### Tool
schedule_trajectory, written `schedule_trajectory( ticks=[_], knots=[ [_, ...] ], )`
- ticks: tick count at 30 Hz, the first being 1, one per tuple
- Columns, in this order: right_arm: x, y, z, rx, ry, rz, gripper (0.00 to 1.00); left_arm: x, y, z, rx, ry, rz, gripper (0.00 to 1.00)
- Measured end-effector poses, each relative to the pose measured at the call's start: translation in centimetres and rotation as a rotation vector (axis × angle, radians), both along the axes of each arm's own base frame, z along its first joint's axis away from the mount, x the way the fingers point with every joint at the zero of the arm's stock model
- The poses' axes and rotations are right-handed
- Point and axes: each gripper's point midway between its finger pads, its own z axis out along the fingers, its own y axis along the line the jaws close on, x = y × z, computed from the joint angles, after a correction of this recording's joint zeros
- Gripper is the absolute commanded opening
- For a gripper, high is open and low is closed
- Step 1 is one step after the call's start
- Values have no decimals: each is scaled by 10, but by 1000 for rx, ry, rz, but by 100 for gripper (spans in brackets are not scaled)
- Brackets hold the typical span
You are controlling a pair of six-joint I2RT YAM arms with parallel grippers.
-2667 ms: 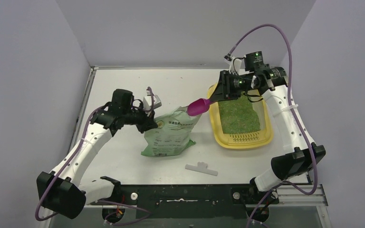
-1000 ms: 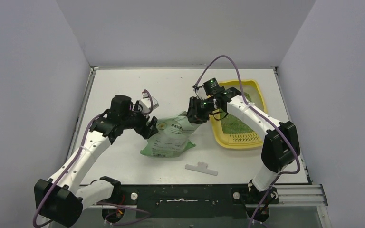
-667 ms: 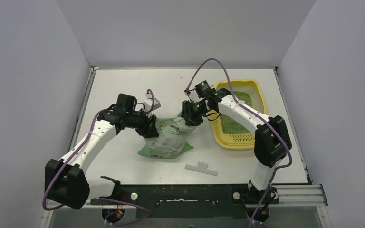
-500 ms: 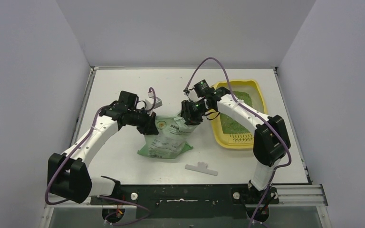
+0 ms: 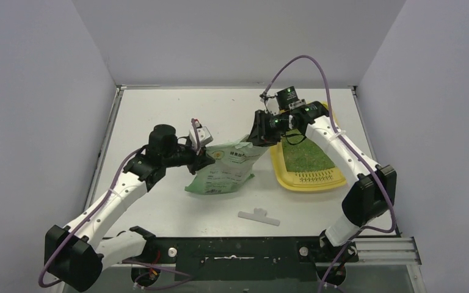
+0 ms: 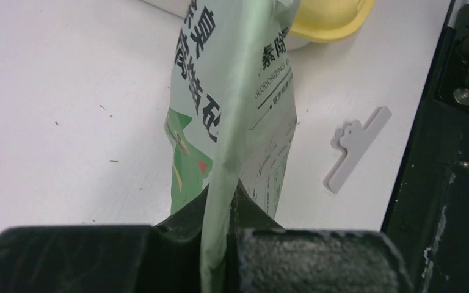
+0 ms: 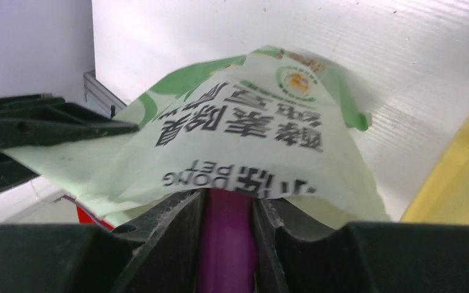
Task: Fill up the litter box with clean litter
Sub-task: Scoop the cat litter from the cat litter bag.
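The yellow litter box lies right of centre, with a layer of green clean litter spread in it. The light-green printed bag lies left of it, its mouth raised. My left gripper is shut on the bag's left top edge. My right gripper is shut on the magenta scoop handle. The scoop's bowl is hidden under the bag's flap. In the right wrist view, the litter box rim shows at the right edge.
A white clip lies on the table near the front. The black front rail runs along the near edge. Grey walls close in the left, back and right sides. A corner of the litter box shows beyond the bag.
My left gripper has shut on the bag's edge and lifted it. My right gripper has drawn back to the right and away, with the scoop still under the bag's flap.
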Motion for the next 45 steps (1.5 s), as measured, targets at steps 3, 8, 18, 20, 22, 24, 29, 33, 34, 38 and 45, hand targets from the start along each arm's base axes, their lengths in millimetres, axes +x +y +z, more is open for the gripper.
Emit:
schedule_trajectory(
  ticks=[3,8,18,20,22,24,29,33,34,38,45],
  knots=[
    [-14,6,-1,8,-16,30,0,2,3,-6,-6,-46,15,0],
    [-58,26,-50,-61,95,124,0,-7,9,-33,45,-2,16,21],
    [-58,34,-59,-96,110,104,0,-18,24,-46,116,48,57,49],
    [-55,33,-57,-112,101,98,0,-20,28,-52,141,68,60,49],
    [-54,34,-55,-131,90,95,0,-22,30,-58,162,90,59,49],
    [-54,35,-56,-140,88,98,0,-20,29,-60,176,108,60,42],
    [-55,42,-66,-110,102,89,0,-12,24,-62,187,139,53,14],
    [-52,50,-79,-61,141,68,0,-9,22,-69,201,174,47,0],
    [-51,53,-82,-44,150,64,0,-8,22,-71,208,181,47,0],
    [-48,62,-90,21,182,47,0,-7,26,-75,226,201,59,0],
    [-35,76,-102,135,199,-4,0,-6,27,-80,235,221,71,0]
  ],
)
